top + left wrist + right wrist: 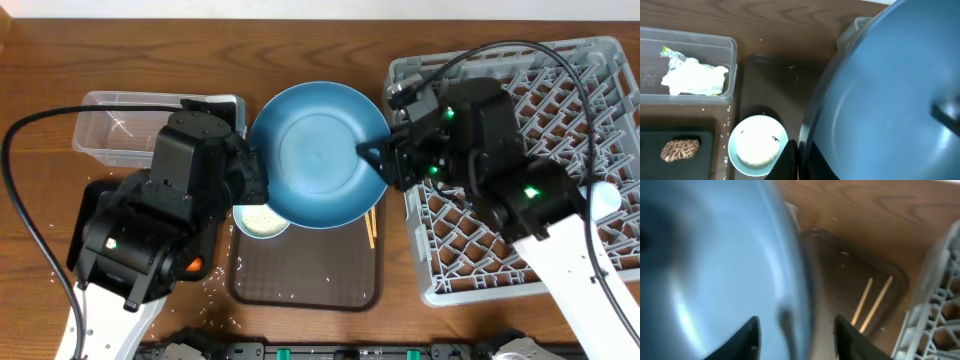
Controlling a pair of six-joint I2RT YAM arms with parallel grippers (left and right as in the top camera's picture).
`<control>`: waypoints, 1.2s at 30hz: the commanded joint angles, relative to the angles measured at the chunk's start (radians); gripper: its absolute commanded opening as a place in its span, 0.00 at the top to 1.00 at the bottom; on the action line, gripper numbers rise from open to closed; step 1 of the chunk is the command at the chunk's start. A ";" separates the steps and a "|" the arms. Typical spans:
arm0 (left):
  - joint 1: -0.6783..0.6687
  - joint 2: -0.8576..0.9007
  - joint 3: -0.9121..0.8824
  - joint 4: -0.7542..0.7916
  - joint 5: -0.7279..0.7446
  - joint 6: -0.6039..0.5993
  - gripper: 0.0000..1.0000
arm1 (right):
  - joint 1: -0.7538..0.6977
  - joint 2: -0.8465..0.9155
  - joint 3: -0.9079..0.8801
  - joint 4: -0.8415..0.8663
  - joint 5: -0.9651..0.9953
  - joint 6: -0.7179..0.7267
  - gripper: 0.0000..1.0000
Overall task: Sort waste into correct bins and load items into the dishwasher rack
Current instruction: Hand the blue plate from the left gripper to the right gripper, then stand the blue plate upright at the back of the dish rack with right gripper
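The large dark blue plate (320, 150) (890, 100) (715, 255) hangs tilted above the brown serving tray. My left gripper (258, 190) (799, 160) is shut on its left rim. At the plate's right rim my right gripper (375, 160) (796, 325) straddles the edge, one finger on each side with gaps showing. Under the plate's left edge sits the small light blue bowl (262, 222) (757, 145), filled with rice. Two chopsticks (370, 225) (872, 302) lie on the serving tray. The grey dishwasher rack (600, 90) (935, 310) stands at the right.
The clear tub (110, 130) (732, 65) at back left holds crumpled wrappers (692, 77). The black tray (670, 135) in front of it holds a brown lump (680, 149). An orange carrot (193, 266) peeks from under my left arm. Rice grains (215, 290) dot the table beside the serving tray (310, 270).
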 commanded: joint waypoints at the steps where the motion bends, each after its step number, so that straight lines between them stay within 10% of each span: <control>1: -0.005 0.000 0.021 0.015 0.013 0.013 0.94 | 0.010 0.019 0.002 0.006 0.073 0.006 0.78; 3: -0.005 0.000 0.021 0.015 0.014 0.012 0.94 | 0.010 0.019 0.002 0.013 0.082 0.006 0.98; 6: -0.005 0.000 0.021 0.016 0.014 0.012 0.92 | 0.009 0.013 0.002 0.029 0.128 0.006 0.99; 13: -0.005 -0.006 0.021 0.055 0.014 0.013 0.02 | -0.029 -0.037 0.002 -0.014 0.575 0.082 0.99; 25: -0.005 -0.011 0.021 0.060 0.014 0.013 0.02 | -0.236 -0.039 0.002 -0.031 1.460 0.198 0.99; 36: -0.005 -0.011 0.021 0.047 0.014 0.013 0.02 | -0.397 0.119 0.002 0.277 1.592 -0.147 0.99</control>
